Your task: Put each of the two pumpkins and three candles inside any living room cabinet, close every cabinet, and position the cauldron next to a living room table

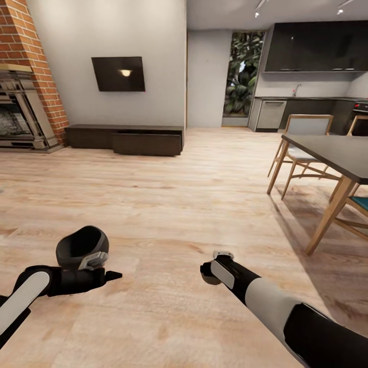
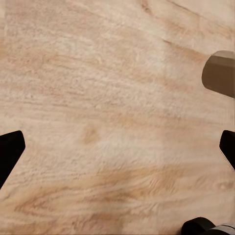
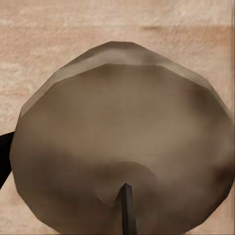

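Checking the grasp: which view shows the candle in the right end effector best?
Right wrist view: the candle is close up, with its flat top and wick clear. The head view gives a sliver of it under the right end effector. The left wrist view has a beige-grey piece at the frame edge, possibly the candle; cannot confirm.

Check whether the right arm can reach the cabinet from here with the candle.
Probably not. The right gripper holds the candle low over the floor, while the cabinet sits far off against the wall. Wood floor lies between, so driving closer looks feasible.
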### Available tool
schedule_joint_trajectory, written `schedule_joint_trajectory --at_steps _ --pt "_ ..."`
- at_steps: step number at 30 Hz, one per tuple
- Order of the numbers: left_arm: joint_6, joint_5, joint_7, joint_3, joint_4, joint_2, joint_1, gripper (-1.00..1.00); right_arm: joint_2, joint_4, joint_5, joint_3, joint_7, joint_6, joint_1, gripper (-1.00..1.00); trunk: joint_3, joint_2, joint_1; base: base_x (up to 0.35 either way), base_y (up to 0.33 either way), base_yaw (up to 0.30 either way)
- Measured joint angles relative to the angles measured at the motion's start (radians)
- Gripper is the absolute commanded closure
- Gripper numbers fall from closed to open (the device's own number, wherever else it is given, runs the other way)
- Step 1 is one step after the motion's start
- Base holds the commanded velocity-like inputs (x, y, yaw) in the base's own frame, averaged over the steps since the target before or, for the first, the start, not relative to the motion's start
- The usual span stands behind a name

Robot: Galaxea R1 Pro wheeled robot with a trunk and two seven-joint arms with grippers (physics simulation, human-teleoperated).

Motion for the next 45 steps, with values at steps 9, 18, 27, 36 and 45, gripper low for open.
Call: schedule_joint_trajectory --at_steps 9,18,27,36,45 --pt "0.000 0.000 0.000 0.001 0.001 0.000 0.000 -1.00 0.000 -0.012 0.000 0.000 0.000 -0.010 0.000 1.00 0.000 0.000 0.000 0.298 -0.177 0.000" --pt "0.000 0.000 0.000 0.001 0.002 0.000 0.000 -1.00 -0.001 -0.014 -0.001 0.000 -0.001 -0.011 0.000 1.00 0.000 0.000 0.000 0.297 -0.178 0.000" --pt "0.000 -0.001 0.000 0.002 0.002 0.000 0.000 -1.00 -0.001 -0.013 -0.001 0.000 -0.001 -0.011 0.000 1.00 0.000 0.000 0.000 0.297 -0.170 0.000" --pt "0.000 -0.002 0.001 0.001 0.002 0.000 0.000 -1.00 0.000 -0.013 -0.001 0.000 -0.001 -0.011 0.000 1.00 0.000 0.000 0.000 0.297 -0.140 0.000" --pt "0.000 -0.002 0.001 0.001 0.002 0.000 0.000 -1.00 -0.001 -0.014 -0.001 0.000 -0.001 -0.012 0.000 1.00 0.000 0.000 0.000 0.308 -0.085 0.000"
